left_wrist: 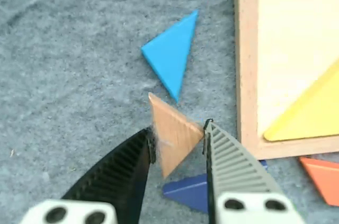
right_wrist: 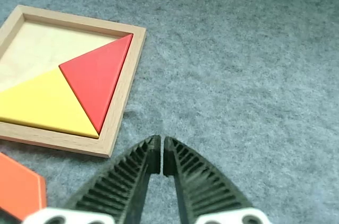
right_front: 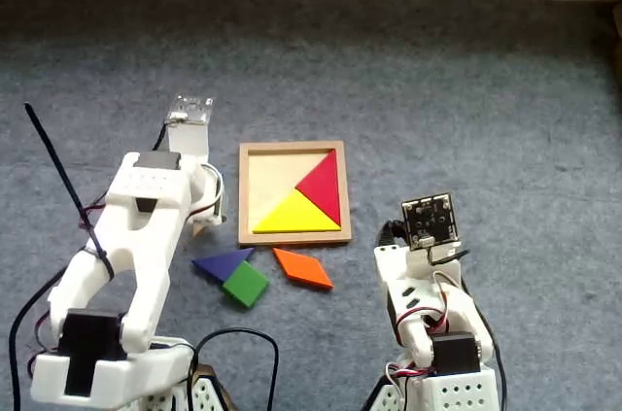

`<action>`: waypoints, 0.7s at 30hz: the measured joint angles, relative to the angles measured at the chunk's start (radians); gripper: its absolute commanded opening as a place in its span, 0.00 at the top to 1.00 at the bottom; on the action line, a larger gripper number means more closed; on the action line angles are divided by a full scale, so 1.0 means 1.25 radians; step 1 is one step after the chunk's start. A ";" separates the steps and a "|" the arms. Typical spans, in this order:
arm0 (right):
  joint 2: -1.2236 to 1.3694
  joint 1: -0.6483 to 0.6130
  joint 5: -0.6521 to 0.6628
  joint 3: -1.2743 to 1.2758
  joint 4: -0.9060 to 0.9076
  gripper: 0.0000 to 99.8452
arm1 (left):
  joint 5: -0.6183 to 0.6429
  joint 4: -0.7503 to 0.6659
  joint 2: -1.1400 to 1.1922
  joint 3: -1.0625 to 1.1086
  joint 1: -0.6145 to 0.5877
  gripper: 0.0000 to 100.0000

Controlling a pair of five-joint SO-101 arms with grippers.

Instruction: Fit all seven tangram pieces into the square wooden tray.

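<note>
Left hand (left_wrist: 179, 135): gripped tan triangle (left_wrist: 170, 138).
Right hand (right_wrist: 161, 152): pinched together, empty.
Handling: level carry wanted, then flat seating in wooden tray (left_wrist: 244, 49).

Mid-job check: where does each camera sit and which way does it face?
High view: fixed above the carpet, looking down at the tray, left arm and right arm showing.
Left wrist view: on the left arm, facing down; left gripper holds the tan triangle beside the tray.
Right wrist view: on the right arm, facing carpet and tray; right gripper shut.
Shared: all three show the yellow triangle.
</note>
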 measured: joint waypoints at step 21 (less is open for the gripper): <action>0.000 0.000 0.000 0.000 0.000 0.97 | 0.020 0.000 0.182 -0.184 0.167 0.71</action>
